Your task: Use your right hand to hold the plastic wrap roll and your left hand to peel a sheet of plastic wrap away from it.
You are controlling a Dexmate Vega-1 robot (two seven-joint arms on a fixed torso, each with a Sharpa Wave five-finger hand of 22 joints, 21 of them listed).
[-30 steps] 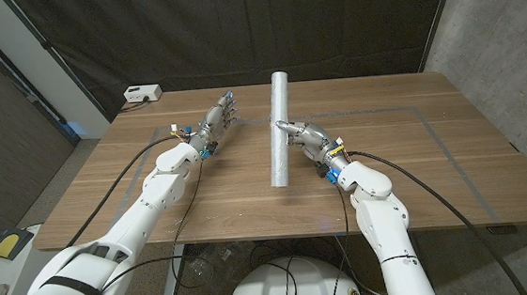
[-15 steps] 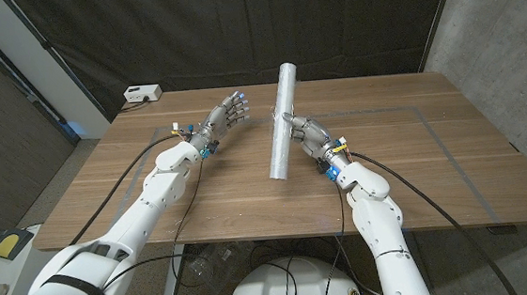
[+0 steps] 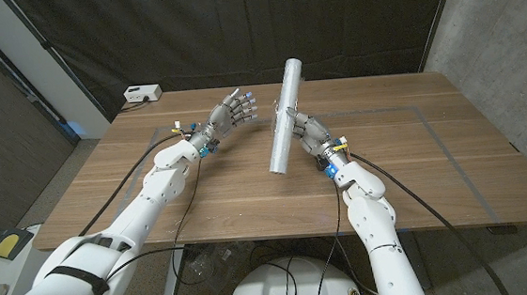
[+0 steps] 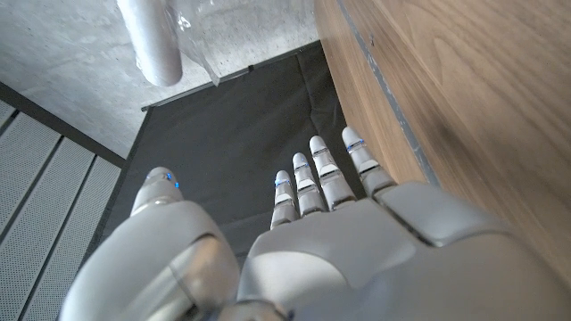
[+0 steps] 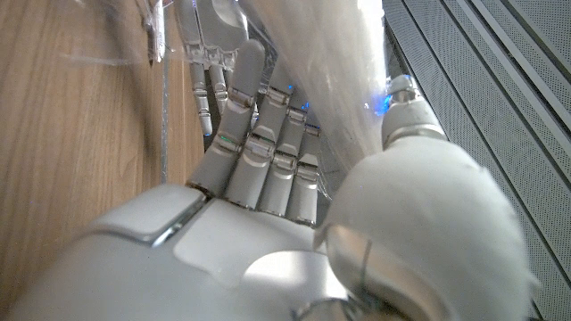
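Fingers of the left hand (image 3: 231,111) are seen spread and empty, raised above the table (image 3: 107,188) with the tips pointed toward the plastic wrap roll (image 3: 285,117) — just beside it, not touching. The roll is held off the wood, tilted, its long axis running from the near, lower end up and away to the far end. It is gripped about mid-length by the right hand (image 3: 302,131), fingers wrapped round it from the right side. In the left wrist view a loose film edge (image 4: 201,40) is seen beside the roll's end; a short reach rightward is judged enough.
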